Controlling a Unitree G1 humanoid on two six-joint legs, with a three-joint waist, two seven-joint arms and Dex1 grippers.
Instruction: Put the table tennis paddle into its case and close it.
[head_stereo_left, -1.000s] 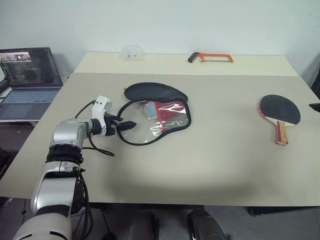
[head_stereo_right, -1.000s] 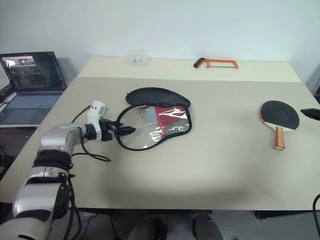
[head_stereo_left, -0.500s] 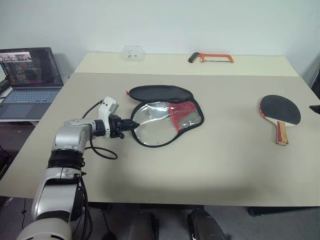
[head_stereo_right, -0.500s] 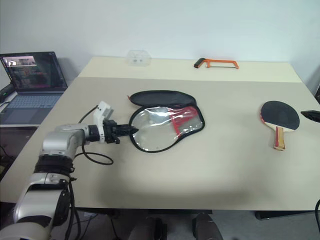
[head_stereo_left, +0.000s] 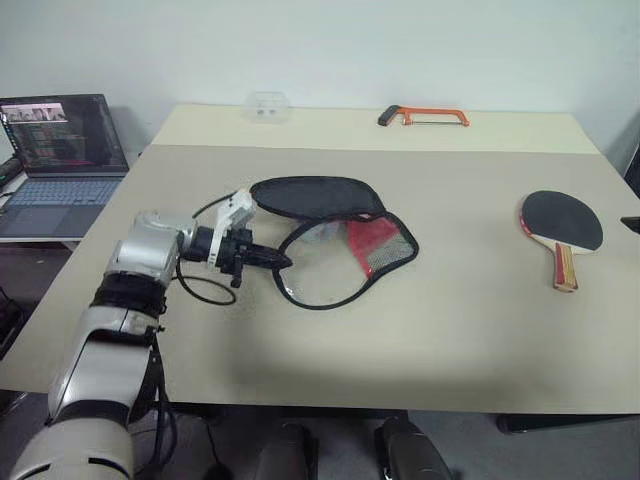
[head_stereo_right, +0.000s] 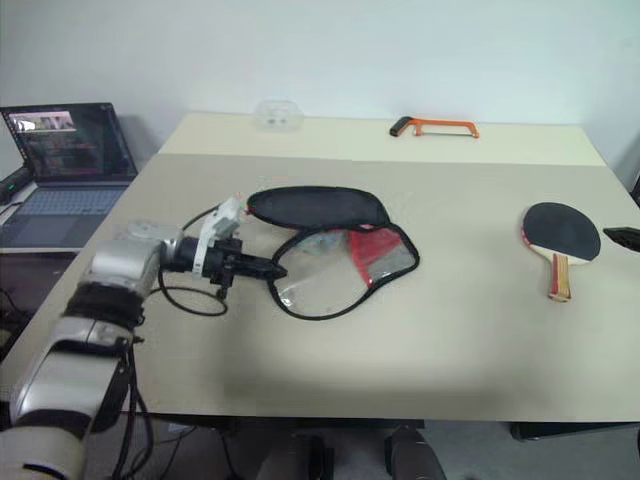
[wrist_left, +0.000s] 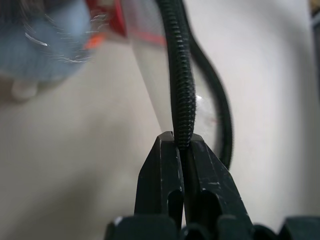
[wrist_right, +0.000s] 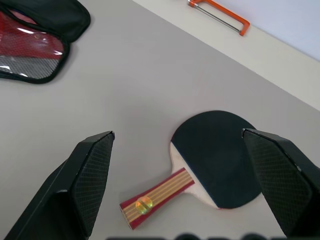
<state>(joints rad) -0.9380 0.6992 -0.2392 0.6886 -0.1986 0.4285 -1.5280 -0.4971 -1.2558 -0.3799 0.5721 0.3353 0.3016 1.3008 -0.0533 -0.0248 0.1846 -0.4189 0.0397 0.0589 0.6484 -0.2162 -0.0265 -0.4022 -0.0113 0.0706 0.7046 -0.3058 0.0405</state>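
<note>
The case (head_stereo_left: 372, 243) lies open at the table's middle: a black flap (head_stereo_left: 315, 197) at the back, and a clear side with a red panel tilted up off the table. My left gripper (head_stereo_left: 283, 263) is shut on the case's black zip rim (wrist_left: 181, 100) at its left edge. The table tennis paddle (head_stereo_left: 560, 222) lies flat at the right, black blade away from me and striped handle (wrist_right: 157, 192) toward me. My right gripper (wrist_right: 177, 134) hovers open above the paddle, one finger on each side of it, touching nothing.
An orange hacksaw (head_stereo_left: 422, 115) and a small clear box (head_stereo_left: 265, 105) lie on the far table. An open laptop (head_stereo_left: 60, 150) stands off the table's left side. A blurred grey-blue soft thing (wrist_left: 45, 45) sits inside the case. A black cable loops beside my left wrist (head_stereo_left: 205, 292).
My left gripper went from open to shut on the case's rim, then drew it right and up. The case slid right and its clear side tilted up. The paddle stayed put.
</note>
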